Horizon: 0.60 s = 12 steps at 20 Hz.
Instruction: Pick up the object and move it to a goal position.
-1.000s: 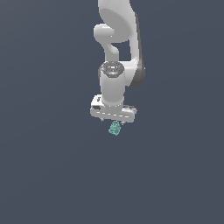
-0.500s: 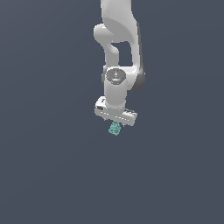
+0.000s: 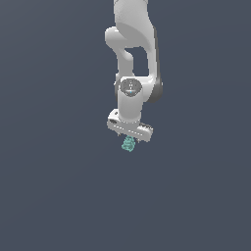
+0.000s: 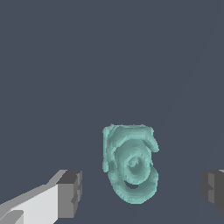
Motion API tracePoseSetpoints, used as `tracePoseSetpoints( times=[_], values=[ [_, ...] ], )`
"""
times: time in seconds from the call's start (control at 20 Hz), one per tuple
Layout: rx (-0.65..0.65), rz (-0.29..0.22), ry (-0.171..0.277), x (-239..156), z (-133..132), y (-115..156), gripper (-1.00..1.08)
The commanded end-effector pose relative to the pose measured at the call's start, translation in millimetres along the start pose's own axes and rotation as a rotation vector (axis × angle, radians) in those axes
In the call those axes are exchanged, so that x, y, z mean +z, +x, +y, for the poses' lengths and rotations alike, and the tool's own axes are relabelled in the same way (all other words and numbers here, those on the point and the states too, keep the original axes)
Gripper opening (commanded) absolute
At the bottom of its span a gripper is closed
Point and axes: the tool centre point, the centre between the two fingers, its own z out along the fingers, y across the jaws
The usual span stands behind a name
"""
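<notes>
Right under the white arm (image 3: 131, 59), we see the claw (image 3: 129, 138) pointing down with the little teal object (image 3: 128, 144) just below it. Up close, the lumpy object (image 4: 130, 163) sits between two fingers (image 4: 70, 194) spread wide, with gaps on both sides.

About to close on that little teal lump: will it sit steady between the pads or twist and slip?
The teal lump looks rigid, so it probably won't squash. Its surface is ridged and curved with no flat faces, so the pads may touch only high spots and it could twist. It is far narrower than the open end effector, so probably light, though closing off-centre might nudge it.
</notes>
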Motion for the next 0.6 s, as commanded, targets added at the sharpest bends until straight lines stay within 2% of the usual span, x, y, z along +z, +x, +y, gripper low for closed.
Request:
tracePoseSetpoints(
  times=[0.0,0.55],
  values=[
    [0.001,0.0,0.0,4,0,0,1.0],
    [0.004,0.0,0.0,47,0,-1,1.0]
  ],
)
